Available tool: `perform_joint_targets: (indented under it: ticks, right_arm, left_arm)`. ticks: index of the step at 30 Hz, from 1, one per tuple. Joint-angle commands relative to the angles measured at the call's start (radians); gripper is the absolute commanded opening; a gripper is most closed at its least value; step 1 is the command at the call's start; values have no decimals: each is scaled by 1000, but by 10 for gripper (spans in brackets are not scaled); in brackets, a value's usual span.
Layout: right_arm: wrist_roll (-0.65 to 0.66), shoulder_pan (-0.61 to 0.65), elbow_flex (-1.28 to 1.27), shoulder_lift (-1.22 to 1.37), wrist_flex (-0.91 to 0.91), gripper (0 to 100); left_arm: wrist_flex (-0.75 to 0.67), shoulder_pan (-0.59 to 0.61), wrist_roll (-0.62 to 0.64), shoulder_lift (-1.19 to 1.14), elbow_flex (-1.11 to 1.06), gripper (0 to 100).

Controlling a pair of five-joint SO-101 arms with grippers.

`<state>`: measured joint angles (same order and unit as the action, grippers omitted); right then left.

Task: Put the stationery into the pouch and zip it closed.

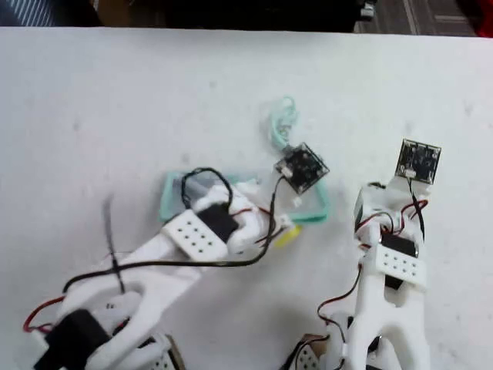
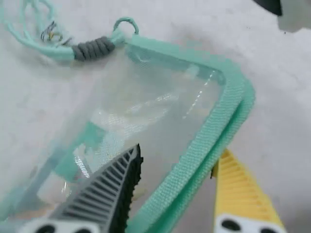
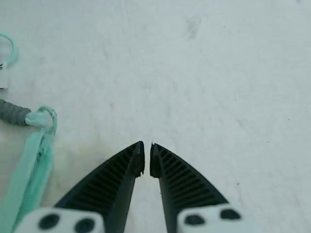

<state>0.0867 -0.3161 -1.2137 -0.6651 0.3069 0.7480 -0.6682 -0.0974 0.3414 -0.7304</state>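
The pouch [image 1: 176, 193] is clear plastic with a mint fabric edge and lies flat at mid-table. Its mint cord [image 1: 282, 119] trails toward the far side. In the left wrist view the pouch edge [image 2: 228, 111] runs between the black finger [image 2: 116, 184] and the yellow finger [image 2: 238, 189] of my left gripper [image 2: 177, 153], which is open and straddles it. Pale mint and white shapes [image 2: 92, 141] show through the clear wall; I cannot tell what they are. My right gripper [image 3: 147, 148] is shut on nothing above bare table, beside the pouch's corner [image 3: 31, 162].
The white table [image 1: 115, 92] stretches wide on the far and left sides. The left arm [image 1: 154, 262] lies across the pouch's near side, with black cables looping over it. The right arm [image 1: 393, 270] stands to the pouch's right.
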Motion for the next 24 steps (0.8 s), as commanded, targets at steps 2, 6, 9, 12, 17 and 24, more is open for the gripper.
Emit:
perform_joint_targets:
  ticks: [2, 6, 9, 12, 17, 24]
  right_arm:
    - [-2, -7, 6, -2, -18, 18]
    - [-2, -7, 0, -2, -18, 18]
    - [-2, -7, -2, -2, -18, 18]
    - [-2, -8, -2, -2, -18, 18]
    - [0, -4, -3, -2, -10, 18]
    - [103, 96, 8, 50, 21, 17]
  left_arm:
    - [170, -27, 23, 156, 49, 284]
    - [267, -36, 18, 294, 32, 295]
    - [327, -47, 18, 403, 32, 295]
    - [376, -39, 14, 507, 35, 291]
    - [422, 234, -57, 648, 32, 267]
    - [339, 766, -95, 581, -66, 26]
